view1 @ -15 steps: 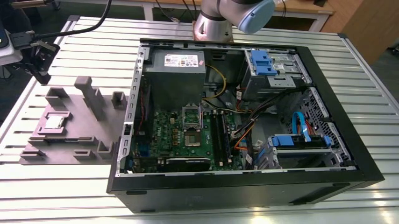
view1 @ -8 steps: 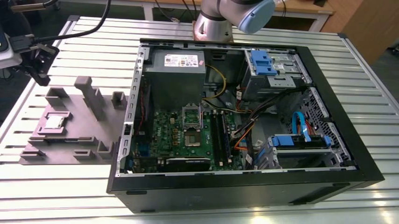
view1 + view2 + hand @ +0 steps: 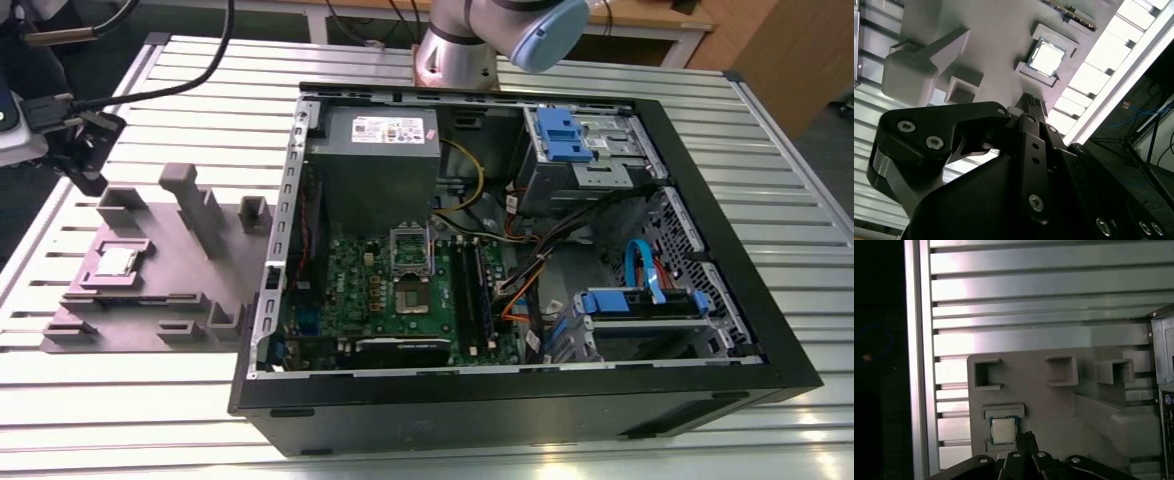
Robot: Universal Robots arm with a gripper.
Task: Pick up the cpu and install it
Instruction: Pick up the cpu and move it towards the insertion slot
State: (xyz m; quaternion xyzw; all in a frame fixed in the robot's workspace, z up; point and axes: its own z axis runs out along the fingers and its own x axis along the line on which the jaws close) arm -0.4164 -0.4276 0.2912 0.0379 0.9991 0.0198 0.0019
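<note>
claw (image 3: 1026, 436) together, empty | cpu (image 3: 1003, 430) seated in grey fixture (image 3: 1054, 405) recess, near claw, untouched

Set on a ribbed aluminium worktop (image 3: 134, 400), washed pale by glare. Backed by a wood-topped, white-framed table (image 3: 641, 20), with a wooden panel (image 3: 787, 60) at the exterior view's right. Bordered by dark floor (image 3: 16, 235), crossed by blue cable (image 3: 1154, 112) in the second wrist view.

Cpu (image 3: 118, 262) silvery-grey with green rim, on matte grey holder plate (image 3: 174, 275) beside black computer case (image 3: 534, 400). Inside the case: green motherboard (image 3: 360, 300), blue drive brackets (image 3: 561, 135), orange cable (image 3: 514, 300). Table (image 3: 134, 400) under the case silver, ribbed in parallel slats; gripper (image 3: 1032, 100) black.
</note>
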